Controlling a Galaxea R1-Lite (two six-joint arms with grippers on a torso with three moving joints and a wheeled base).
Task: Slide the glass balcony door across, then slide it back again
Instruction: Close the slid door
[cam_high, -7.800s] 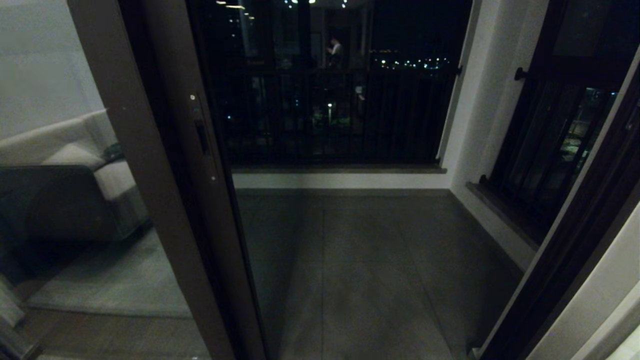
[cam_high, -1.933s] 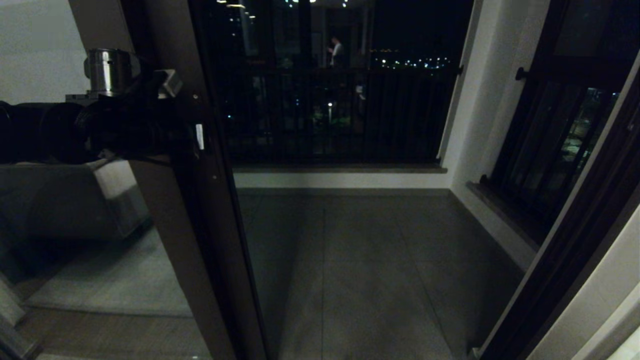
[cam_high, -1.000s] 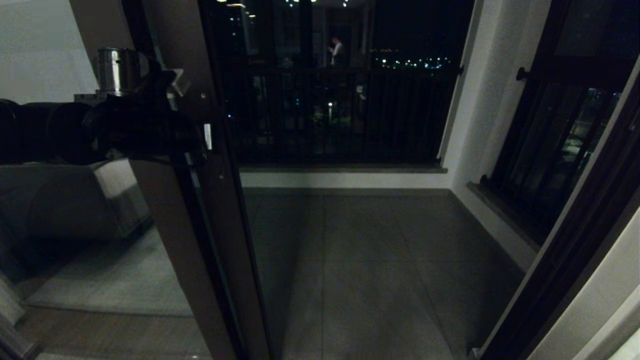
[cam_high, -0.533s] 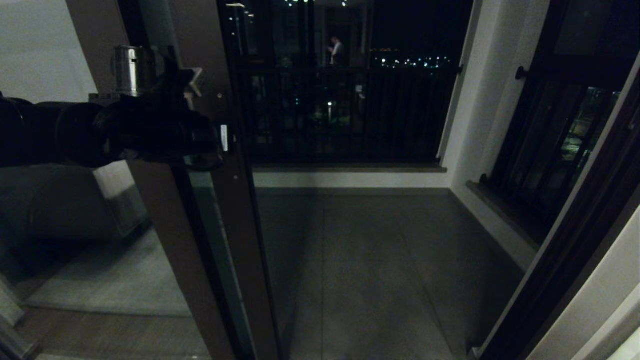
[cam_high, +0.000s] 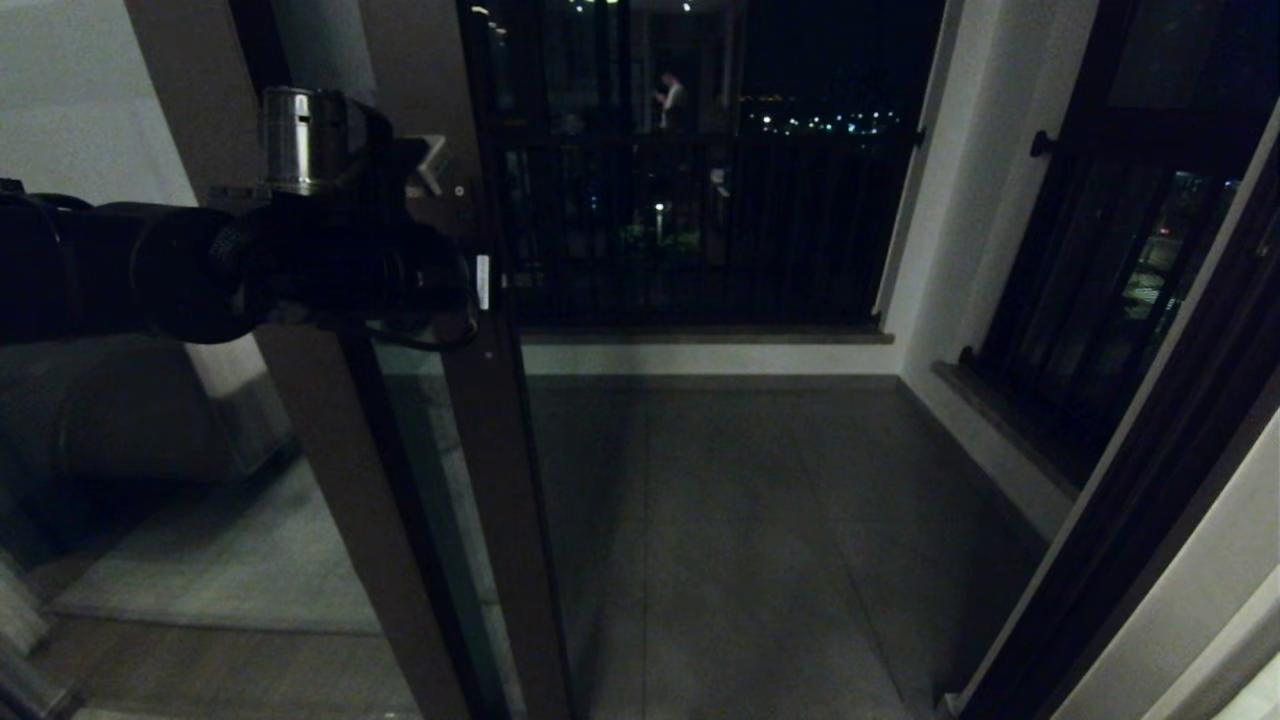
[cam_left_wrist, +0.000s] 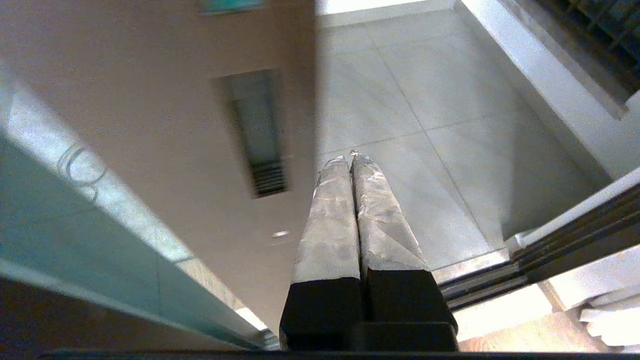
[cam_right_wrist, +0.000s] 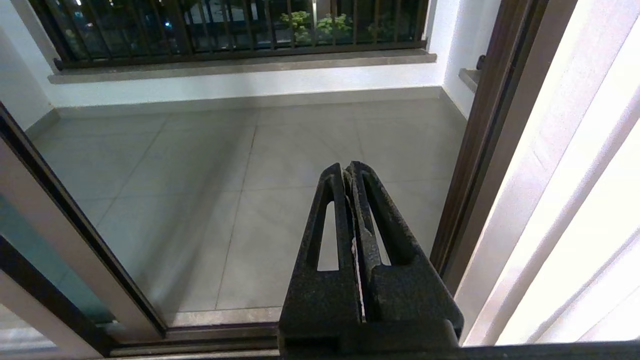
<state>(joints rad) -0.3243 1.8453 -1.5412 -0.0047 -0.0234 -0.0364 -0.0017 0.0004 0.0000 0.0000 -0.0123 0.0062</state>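
The glass balcony door (cam_high: 505, 470) stands at the left of the doorway, its dark brown stile upright with a strip of glass beside it. My left arm reaches in from the left at handle height. Its gripper (cam_high: 482, 282) is shut, with nothing between the fingers. In the left wrist view the fingertips (cam_left_wrist: 340, 167) lie past the stile's free edge, a little apart from the recessed pull slot (cam_left_wrist: 255, 132). I cannot tell whether they touch the stile. My right gripper (cam_right_wrist: 347, 167) is shut and empty, low over the tiles; the door's stile (cam_right_wrist: 75, 235) shows beside it.
Grey balcony tiles (cam_high: 740, 540) fill the opening. A barred railing window (cam_high: 690, 230) closes the far side, and a black-framed window (cam_high: 1110, 290) is on the right wall. The dark door jamb (cam_high: 1130, 540) runs down the right. The floor track (cam_right_wrist: 200, 335) lies at the threshold.
The door's stile has slid to the right, uncovering a strip of glass behind it. My left arm has moved right with it, fingers still shut.
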